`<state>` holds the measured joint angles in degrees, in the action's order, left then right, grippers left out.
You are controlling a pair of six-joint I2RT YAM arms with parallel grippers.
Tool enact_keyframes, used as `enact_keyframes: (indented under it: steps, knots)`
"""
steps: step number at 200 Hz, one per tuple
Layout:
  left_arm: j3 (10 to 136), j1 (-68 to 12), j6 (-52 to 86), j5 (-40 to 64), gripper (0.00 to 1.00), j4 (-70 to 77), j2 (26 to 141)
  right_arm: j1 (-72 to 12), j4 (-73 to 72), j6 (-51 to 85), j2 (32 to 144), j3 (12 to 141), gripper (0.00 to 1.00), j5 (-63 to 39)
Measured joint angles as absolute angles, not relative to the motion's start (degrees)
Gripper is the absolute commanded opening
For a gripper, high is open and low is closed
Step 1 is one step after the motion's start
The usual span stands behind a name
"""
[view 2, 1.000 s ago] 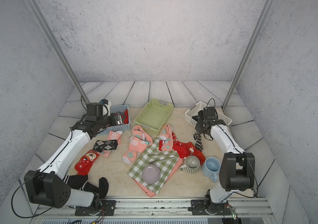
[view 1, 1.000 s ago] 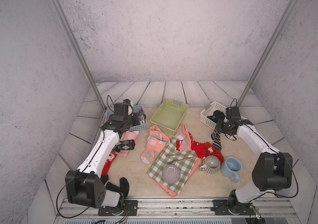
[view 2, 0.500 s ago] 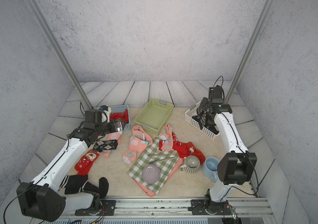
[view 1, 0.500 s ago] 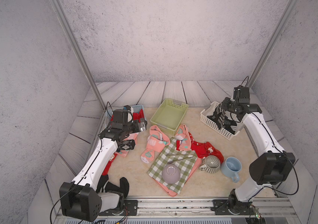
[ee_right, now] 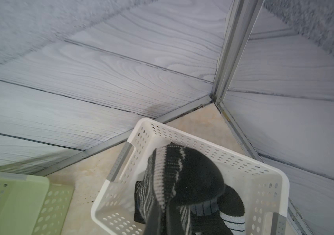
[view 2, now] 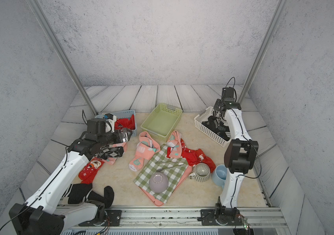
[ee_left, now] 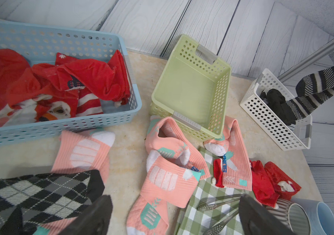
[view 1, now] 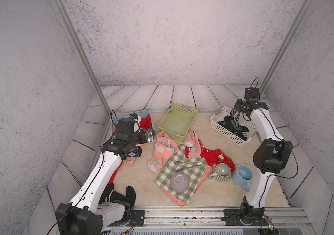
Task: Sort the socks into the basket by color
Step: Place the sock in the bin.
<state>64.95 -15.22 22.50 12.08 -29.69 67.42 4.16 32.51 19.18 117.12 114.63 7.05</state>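
Currently: right pincer (view 1: 234, 113) clenched on black-and-white striped knit sock (ee_left: 314, 85), dangling over white perforated plastic basket (ee_right: 202, 143), evidently the dark-sock bin; left pincer (ee_left: 175, 200) released over salmon-pink ribbed sock (ee_left: 84, 150) on bench.

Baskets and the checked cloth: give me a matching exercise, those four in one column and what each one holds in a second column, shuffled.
Column one:
1. blue basket
2. green basket
3. white basket
4. checked cloth

Column two:
a. black socks
b. grey bowl
c. red socks
d. nothing

Pairs: 1-c, 2-d, 3-a, 4-b.
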Motion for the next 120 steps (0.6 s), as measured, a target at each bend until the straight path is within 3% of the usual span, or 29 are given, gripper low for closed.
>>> enact_keyframes:
  steps: [109,120]
  knots:
    - [61.5,-16.0,23.4,9.0,1.00,-32.9,66.3,8.9,43.3,21.6,133.5,118.3,0.00,-1.1]
    - [61.4,-16.0,23.4,8.8,1.00,-33.2,66.3,9.0,44.2,22.1,134.8,119.3,0.04,-1.6]
